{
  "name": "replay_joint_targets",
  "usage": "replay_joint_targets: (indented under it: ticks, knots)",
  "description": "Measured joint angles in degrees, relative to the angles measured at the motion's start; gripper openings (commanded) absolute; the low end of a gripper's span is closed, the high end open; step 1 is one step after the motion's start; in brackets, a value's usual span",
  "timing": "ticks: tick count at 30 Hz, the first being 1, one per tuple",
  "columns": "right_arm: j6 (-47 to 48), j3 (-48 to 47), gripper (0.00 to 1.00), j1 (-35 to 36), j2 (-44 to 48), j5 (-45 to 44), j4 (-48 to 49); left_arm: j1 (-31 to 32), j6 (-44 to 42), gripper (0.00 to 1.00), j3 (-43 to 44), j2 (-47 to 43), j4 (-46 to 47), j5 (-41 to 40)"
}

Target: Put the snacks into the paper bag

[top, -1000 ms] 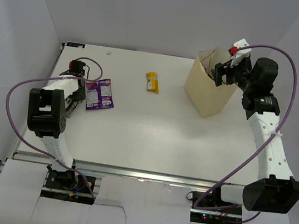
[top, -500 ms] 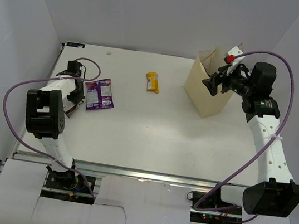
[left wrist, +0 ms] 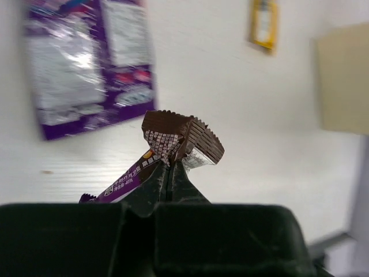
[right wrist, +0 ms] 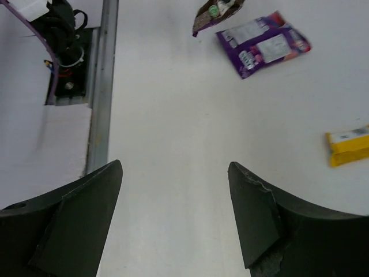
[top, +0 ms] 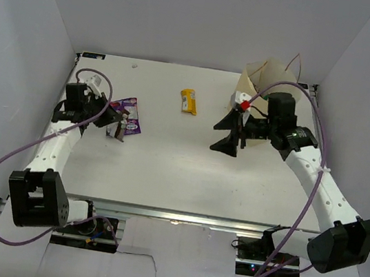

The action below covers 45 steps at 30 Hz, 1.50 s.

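The left gripper [left wrist: 170, 176] is clenched on a small brown-and-purple crinkle-edged snack wrapper [left wrist: 180, 141], held just beside a flat shiny purple candy pack [top: 128, 114]. The right gripper [right wrist: 174, 190] is spread wide and holds nothing, above the white table [top: 166, 170] near the upright tan paper bag [top: 268, 74]. A small yellow bar [top: 189, 101] lies between the two grippers.

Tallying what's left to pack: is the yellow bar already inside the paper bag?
No, the yellow bar lies flat on the white table, out in the open and apart from the paper bag.
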<state>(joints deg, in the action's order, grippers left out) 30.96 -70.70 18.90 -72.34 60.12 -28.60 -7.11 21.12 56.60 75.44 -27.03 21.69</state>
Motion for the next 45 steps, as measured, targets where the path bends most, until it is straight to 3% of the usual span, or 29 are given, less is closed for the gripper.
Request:
replay_joint_targets:
  ticks: [4,6,8,16,24,34,35,37,38,39,40,43,45]
  knots:
    - [-13.81,5.79,0.85,8.87,-1.4,-7.5,8.37,2.47,14.14,0.0,-12.22,-4.96,14.45,12.68]
    - [-23.17,7.89,0.97,11.45,-3.43,-12.02,13.86,6.14,21.81,0.0,-17.88,-5.09,21.05,15.21]
    - [-30.21,9.46,0.98,13.77,-5.97,-16.39,18.53,10.12,27.85,0.0,-21.11,-5.03,25.35,16.24]
    - [-45.77,10.47,1.0,19.5,-14.45,-25.53,29.64,19.98,44.0,0.0,-21.46,-3.61,39.63,16.31]
    - [-50.16,10.49,0.76,19.58,-15.93,-27.52,32.92,24.52,51.21,0.0,-20.9,-0.59,45.97,15.61]
    - [-51.56,10.49,0.31,19.47,-17.94,-26.95,34.75,27.02,55.49,0.04,-19.91,2.56,50.14,15.61]
    - [-51.43,10.49,0.28,19.47,-17.92,-26.91,34.84,27.02,55.8,0.06,-19.82,2.82,50.34,15.63]
    - [-51.32,10.49,0.19,19.43,-17.92,-26.93,34.86,27.02,56.15,0.2,-19.67,3.19,50.66,15.63]
    - [-50.93,10.49,0.18,19.37,-17.92,-26.93,34.82,27.02,56.43,0.28,-19.67,3.3,50.82,15.65]
    - [-50.6,10.47,0.15,19.3,-17.9,-26.91,34.71,27.02,56.37,0.47,-19.63,3.37,51.08,15.69]
    - [-49.92,10.45,0.12,19.21,-17.88,-26.77,34.56,27.02,56.43,0.55,-19.45,3.48,51.36,15.65]
    - [-47.6,10.03,0.08,18.53,-17.55,-26.08,32.44,26.73,56.39,0.76,-18.36,3.56,52.26,15.65]
    - [-44.68,9.51,0.08,17.59,-16.98,-24.9,30.34,26.18,55.45,0.81,-17.38,3.52,52.81,15.67]
